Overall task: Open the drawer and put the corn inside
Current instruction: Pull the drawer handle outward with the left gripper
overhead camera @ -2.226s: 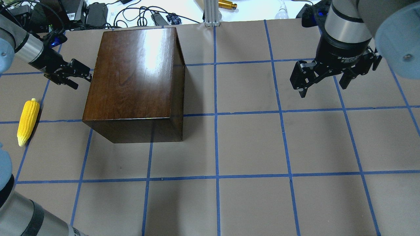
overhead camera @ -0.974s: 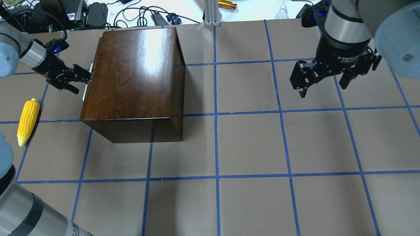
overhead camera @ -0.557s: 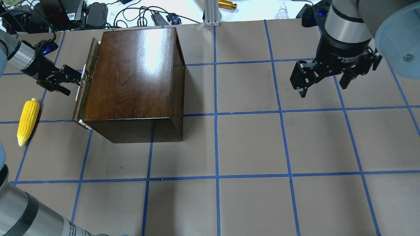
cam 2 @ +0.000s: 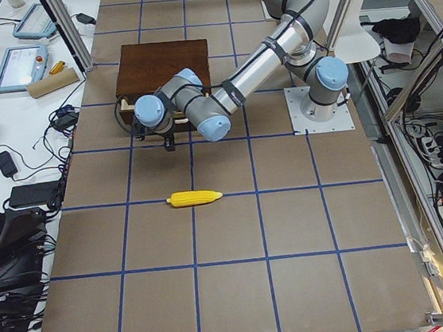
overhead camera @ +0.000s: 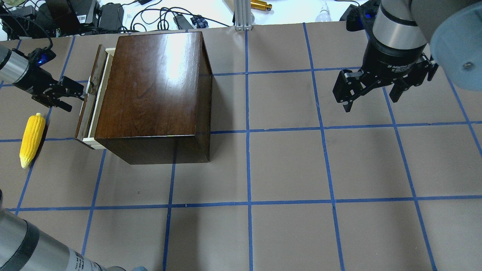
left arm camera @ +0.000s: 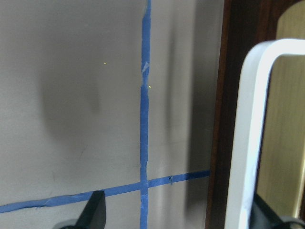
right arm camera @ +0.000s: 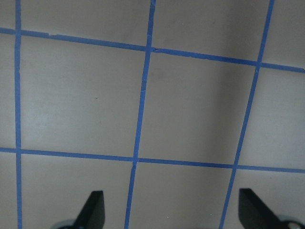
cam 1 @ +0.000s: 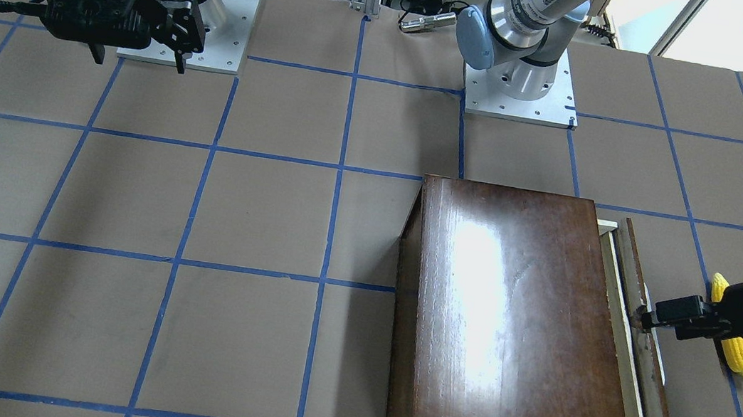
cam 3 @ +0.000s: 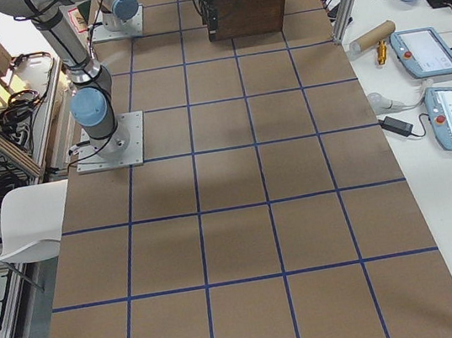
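Note:
The dark-brown box [overhead camera: 150, 86] stands at the back left of the table. Its drawer [overhead camera: 88, 101] is out a little on the box's left side, showing a narrow strip of pale wood [cam 1: 621, 327]. My left gripper [overhead camera: 76, 98] is at the drawer front, open, with the white pull [left arm camera: 252, 133] close to one finger [left arm camera: 264, 214]. The yellow corn [overhead camera: 32, 139] lies on the table left of the drawer, apart from the gripper; it also shows in the exterior left view [cam 2: 195, 198]. My right gripper [overhead camera: 369, 104] hangs open and empty above the table at the back right.
Cables and power bricks [overhead camera: 109, 15] lie beyond the table's far edge, with an aluminium post [overhead camera: 241, 15] behind the box. A blue tape grid marks the brown table [overhead camera: 286, 165]. Tablets [cam 3: 425, 50] sit on a side bench.
My left gripper has moved left from the box's side, and the drawer has come out with it, from closed to partly open. The corn and the right arm have not moved.

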